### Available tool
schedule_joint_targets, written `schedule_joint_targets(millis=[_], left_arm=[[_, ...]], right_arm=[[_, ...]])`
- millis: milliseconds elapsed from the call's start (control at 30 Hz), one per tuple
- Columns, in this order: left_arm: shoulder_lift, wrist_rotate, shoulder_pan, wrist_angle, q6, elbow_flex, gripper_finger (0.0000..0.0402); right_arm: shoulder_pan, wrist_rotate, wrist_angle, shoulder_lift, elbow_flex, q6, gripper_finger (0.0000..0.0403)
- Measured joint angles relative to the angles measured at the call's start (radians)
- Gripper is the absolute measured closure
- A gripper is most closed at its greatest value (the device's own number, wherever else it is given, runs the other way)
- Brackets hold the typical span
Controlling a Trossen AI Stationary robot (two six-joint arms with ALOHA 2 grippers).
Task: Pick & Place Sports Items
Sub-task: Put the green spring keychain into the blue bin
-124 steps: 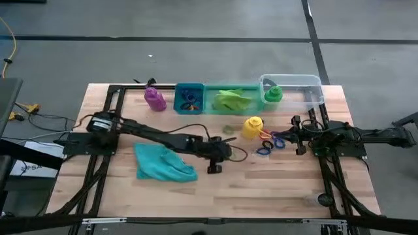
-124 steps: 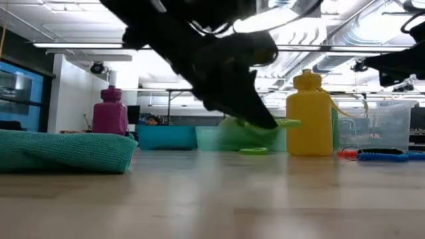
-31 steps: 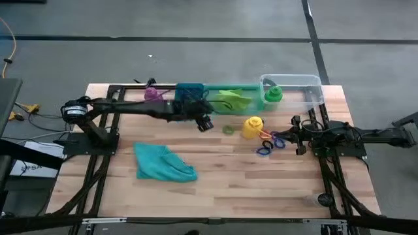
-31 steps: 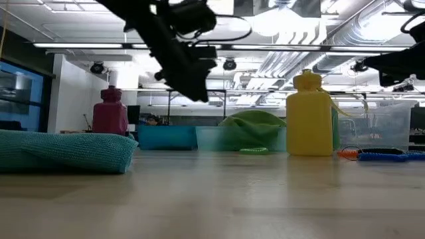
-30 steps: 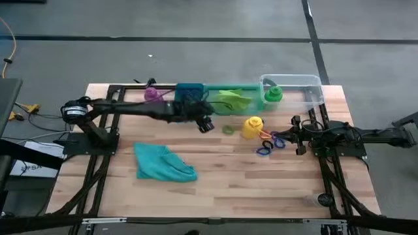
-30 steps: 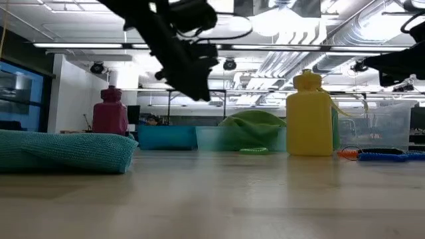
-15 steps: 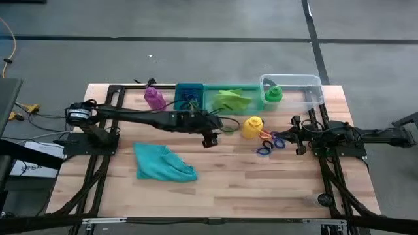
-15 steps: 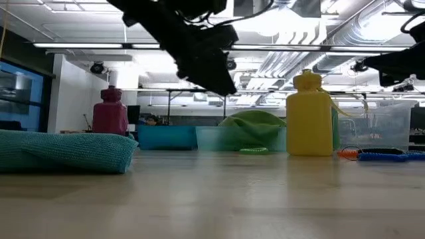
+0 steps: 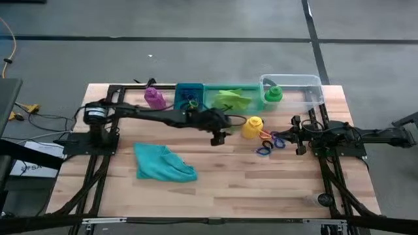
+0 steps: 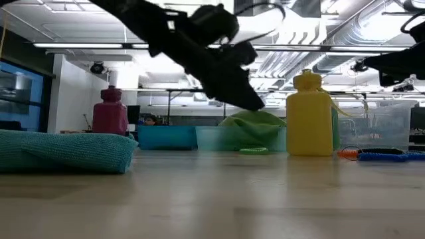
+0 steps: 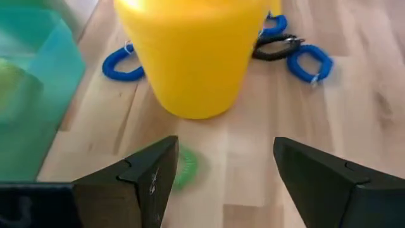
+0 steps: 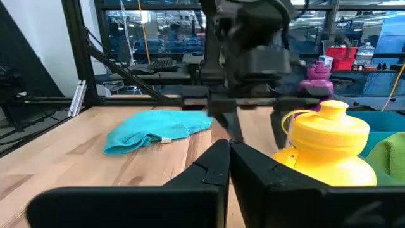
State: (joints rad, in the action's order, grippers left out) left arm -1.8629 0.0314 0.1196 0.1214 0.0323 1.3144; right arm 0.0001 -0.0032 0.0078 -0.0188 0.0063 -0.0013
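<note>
Plastic bottles number three: a purple one [image 9: 154,98] standing on the wooden desk [image 9: 248,183], a green one [image 9: 273,94] inside the clear bin [image 9: 307,83], and a yellow one [image 9: 253,126] just beside the left pincer [image 9: 219,138], fingers apart and empty over a green coiled ring [image 11: 185,168]. One teal cloth [image 9: 162,163] lies nearer. Right pincer [image 12: 229,158] rests closed.

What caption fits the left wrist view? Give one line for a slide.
Open left gripper hovering over a small green coiled ring, facing the yellow plastic bottle on the wooden table.
</note>
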Motion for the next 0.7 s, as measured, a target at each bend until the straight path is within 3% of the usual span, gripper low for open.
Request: schedule_joint_targets(millis=[267, 700], left_arm=[[-0.088, 0.065, 0.039, -0.035, 0.052, 0.000, 0.0193], [-0.216, 0.071, 0.050, -0.095, 0.074, 0.000, 0.0193]], right_arm=[[0.000, 0.000, 0.000, 0.000, 0.000, 0.000, 0.0403], [0.000, 0.000, 0.000, 0.000, 0.000, 0.000, 0.0403]])
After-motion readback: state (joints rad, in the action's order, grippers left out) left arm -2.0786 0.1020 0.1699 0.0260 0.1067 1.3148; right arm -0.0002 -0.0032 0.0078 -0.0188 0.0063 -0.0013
